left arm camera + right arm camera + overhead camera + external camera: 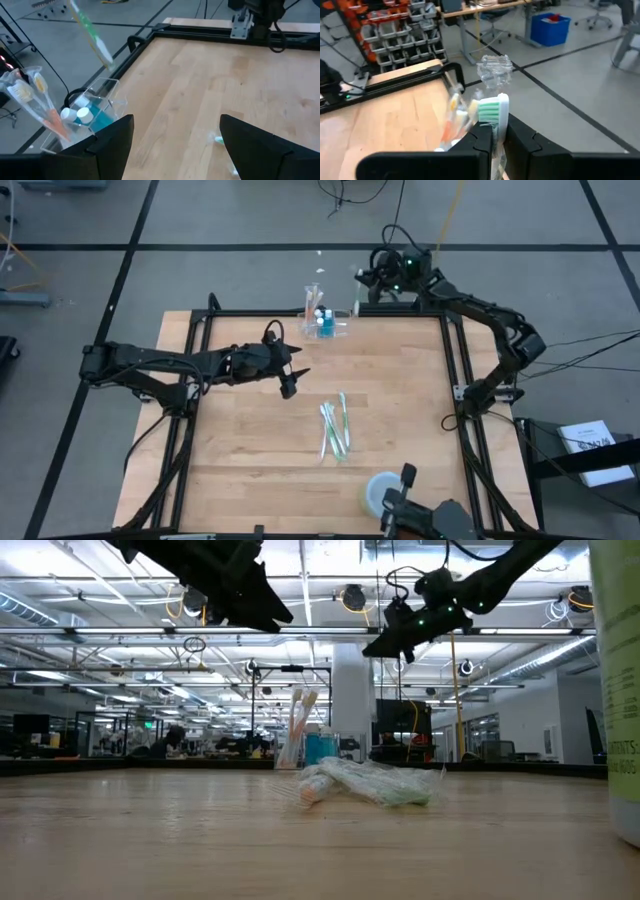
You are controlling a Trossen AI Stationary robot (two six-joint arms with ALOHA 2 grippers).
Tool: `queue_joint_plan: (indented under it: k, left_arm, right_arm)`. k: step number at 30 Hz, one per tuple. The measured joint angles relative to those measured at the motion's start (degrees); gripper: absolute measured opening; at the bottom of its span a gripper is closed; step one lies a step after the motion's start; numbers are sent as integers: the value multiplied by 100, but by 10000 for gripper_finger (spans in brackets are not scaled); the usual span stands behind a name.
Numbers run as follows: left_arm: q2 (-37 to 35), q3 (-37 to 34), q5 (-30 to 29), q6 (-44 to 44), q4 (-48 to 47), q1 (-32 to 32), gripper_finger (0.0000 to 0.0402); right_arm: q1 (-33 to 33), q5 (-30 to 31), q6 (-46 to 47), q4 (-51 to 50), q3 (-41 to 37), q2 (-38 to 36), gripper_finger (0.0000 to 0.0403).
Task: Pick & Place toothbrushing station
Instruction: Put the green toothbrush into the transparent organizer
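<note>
Holder cup (326, 321) sits at the far edge of the bench (250, 460), near the middle of that edge. It is clear plastic, with toothbrushes standing in it and something blue inside.

The right pincer (362, 277) hangs just past that far edge, close to the cup. It is shut on a toothbrush (490, 111) with a green and white head. The job in hand looks like dropping this brush into the cup. To do it well, the arm should bring the brush right over the cup's open top, keep it straight up, come down slowly, and let go only when the tip is inside. It should not bump the brushes already there, or the light cup may tip or slide off the edge.

The left pincer (288, 375) hovers over the bench, a bit nearer than the cup, and its fingers are wide apart and hold nothing. More wrapped brushes (334, 430) lie in a loose pile near the middle of the bench.

The right wrist view shows the brush head between the fingers; the high view cannot. The left wrist view shows the cup (95, 112) up close, with its blue thing and orange-handled brushes. The low view shows both arms are up in the air, well above the pile (370, 783).
</note>
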Motion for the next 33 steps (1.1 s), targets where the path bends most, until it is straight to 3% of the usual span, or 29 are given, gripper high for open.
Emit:
queue_joint_plan:
  k: [5,9,14,17,20,22,29,33]
  left_arm:
    - [0,0,1,-47,14,-4,296]
    - [0,0,1,-59,18,-4,296]
    - [0,0,0,-59,23,-3,296]
    - [0,0,0,-57,23,-2,296]
    - [0,0,1,-57,23,-3,296]
    - [0,0,2,-53,20,-4,296]
    - [0,0,52,-13,-14,-20,296]
    - [0,0,55,-3,-110,-78,296]
  right_arm:
    - [55,75,-279,134,0,15,20]
    - [33,-192,246,116,0,-66,20]
    - [569,-479,473,246,0,-165,20]
    - [1025,136,330,167,0,-159,20]
    - [1450,1608,171,183,0,6,20]
    - [1630,2277,194,360,-85,182,20]
    - [1890,3516,235,2346,-414,954,20]
    - [1892,3725,227,2702,-455,1176,20]
